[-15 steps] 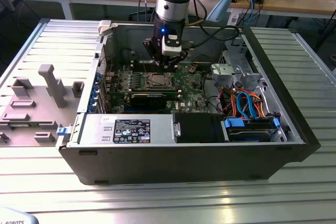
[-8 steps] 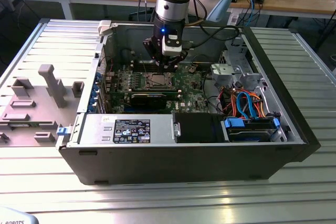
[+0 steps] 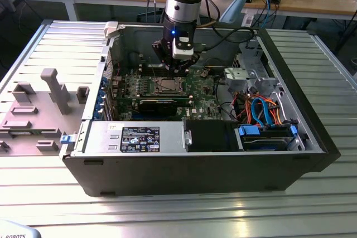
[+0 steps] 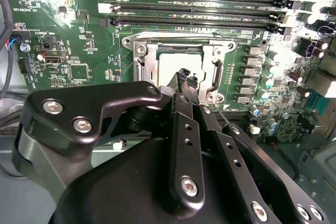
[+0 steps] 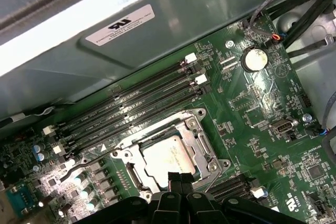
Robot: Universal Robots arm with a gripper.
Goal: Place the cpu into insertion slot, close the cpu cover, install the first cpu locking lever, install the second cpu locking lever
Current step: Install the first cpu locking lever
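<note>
Hovering low over the motherboard (image 3: 167, 90), the pincer (image 4: 185, 80) has its fingertips (image 5: 178, 178) pressed together with nothing between them, tips poised at the edge of the insertion slot (image 5: 169, 153). In both wrist views the cpu (image 4: 181, 64) lies flat in that slot, its silvery top showing through the square window of the cpu cover (image 5: 195, 132), which appears lowered over it. The placing and cover-closing steps thus look done, and the step in hand is judged to be the first cpu locking lever (image 4: 216, 74), a thin wire arm running along the slot's side just beside the fingertips; whether it is latched cannot be told. Seating it would call for a firm push down and sideways under its hook, without scraping the chip. The open computer case (image 3: 312, 121), resting on a ribbed metal worktop (image 3: 184, 210), contains the board, memory slots (image 5: 136, 103), a power supply (image 3: 134, 137) and a bundle of orange and blue drive cables (image 3: 265, 110).
</note>
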